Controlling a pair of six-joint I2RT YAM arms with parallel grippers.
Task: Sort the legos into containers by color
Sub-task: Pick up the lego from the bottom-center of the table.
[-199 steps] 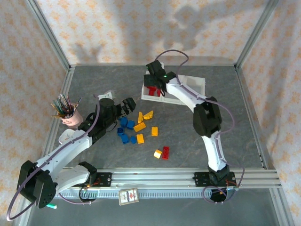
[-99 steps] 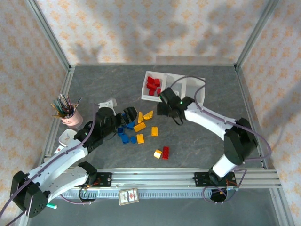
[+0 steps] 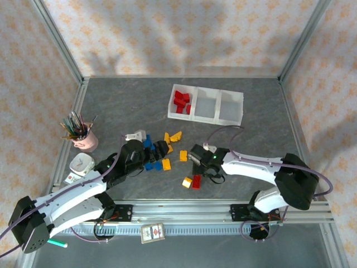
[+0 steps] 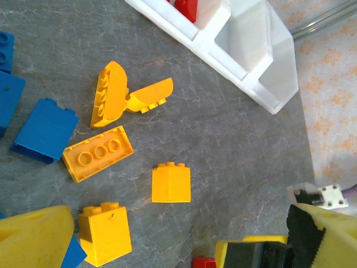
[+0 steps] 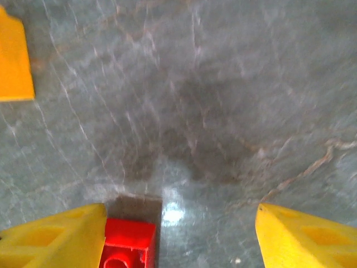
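Observation:
The white three-bin tray (image 3: 232,106) stands at the back, with red bricks (image 3: 179,102) in its left bin. Loose yellow bricks (image 3: 183,156) and blue bricks (image 3: 149,163) lie mid-table. My left gripper (image 3: 160,149) hovers over them, open; its wrist view shows yellow bricks (image 4: 171,182) and a blue brick (image 4: 44,131) ahead of the left gripper (image 4: 178,245). My right gripper (image 3: 199,163) is low over the table, open. A red brick (image 5: 125,245) sits just inside its left finger (image 5: 56,240), and this red brick (image 3: 196,181) lies beside a yellow one (image 3: 187,182).
A pink cup of pens (image 3: 83,139) and a white object (image 3: 81,164) stand at the left. A small card (image 3: 152,233) lies on the front rail. The two grippers are close together near the table's middle. The tray's middle bin (image 3: 205,103) and right bin (image 3: 230,111) hold nothing visible.
My right arm has swung from the tray's red bin down to the near middle of the table by the red brick. My left arm has drawn back a little over the bricks.

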